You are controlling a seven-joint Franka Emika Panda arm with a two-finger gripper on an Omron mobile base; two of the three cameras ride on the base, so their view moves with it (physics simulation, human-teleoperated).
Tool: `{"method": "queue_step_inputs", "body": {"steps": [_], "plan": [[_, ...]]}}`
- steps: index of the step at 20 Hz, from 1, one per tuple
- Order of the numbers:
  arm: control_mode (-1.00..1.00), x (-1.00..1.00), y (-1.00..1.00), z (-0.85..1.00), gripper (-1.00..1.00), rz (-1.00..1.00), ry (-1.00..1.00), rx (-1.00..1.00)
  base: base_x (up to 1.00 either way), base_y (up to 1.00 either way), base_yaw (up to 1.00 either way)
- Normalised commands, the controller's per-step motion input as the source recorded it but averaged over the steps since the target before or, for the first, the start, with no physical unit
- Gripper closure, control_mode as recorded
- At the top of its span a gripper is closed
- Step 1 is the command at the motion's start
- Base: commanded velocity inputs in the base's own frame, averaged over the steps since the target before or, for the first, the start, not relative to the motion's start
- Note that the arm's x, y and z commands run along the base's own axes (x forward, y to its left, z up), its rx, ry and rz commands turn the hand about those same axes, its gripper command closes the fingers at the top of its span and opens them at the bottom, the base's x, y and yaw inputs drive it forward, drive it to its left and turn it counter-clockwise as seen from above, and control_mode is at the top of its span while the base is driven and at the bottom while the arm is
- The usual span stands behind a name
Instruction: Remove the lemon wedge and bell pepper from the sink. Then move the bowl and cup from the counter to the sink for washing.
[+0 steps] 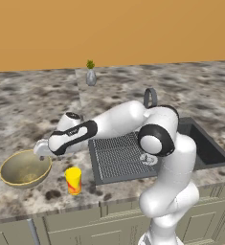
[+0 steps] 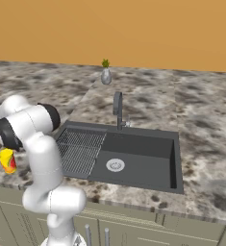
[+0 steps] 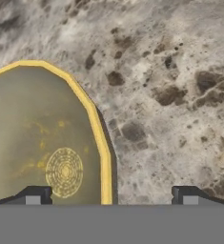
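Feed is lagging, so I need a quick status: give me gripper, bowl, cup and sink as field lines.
gripper: open, over the bowl's rim, one fingertip above the bowl's inside, the other above the counter
bowl: upright on the counter, left of the sink, not held
cup: upright on the counter, right of the bowl
sink: no loose item visible in the basin

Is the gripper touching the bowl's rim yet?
Cannot tell. In the hand view the open gripper straddles the bowl rim, but neither fingertip plainly shows contact or a gap.
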Motion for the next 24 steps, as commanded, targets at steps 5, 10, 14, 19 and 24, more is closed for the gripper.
{"method": "queue_step_inputs", "body": {"steps": [5, 10, 14, 19, 24], "plan": [[-1.00, 0.12, 0.13, -0.16, -1.00, 0.00, 0.00, -0.03, 0.00, 0.00, 0.00], [-1.00, 0.07, 0.14, -0.10, -1.00, 0.00, 0.00, -0.02, 0.00, 0.00, 0.00], [-1.00, 0.02, 0.15, -0.03, 1.00, 0.00, 0.00, -0.01, 0.00, 0.00, 0.00], [-1.00, 0.00, 0.11, 0.00, 1.00, 0.00, 0.00, -0.01, 0.00, 0.00, 0.00], [-1.00, 0.00, 0.04, -0.01, 1.00, 0.00, 0.00, -0.02, 0.00, 0.00, 0.00]]}}
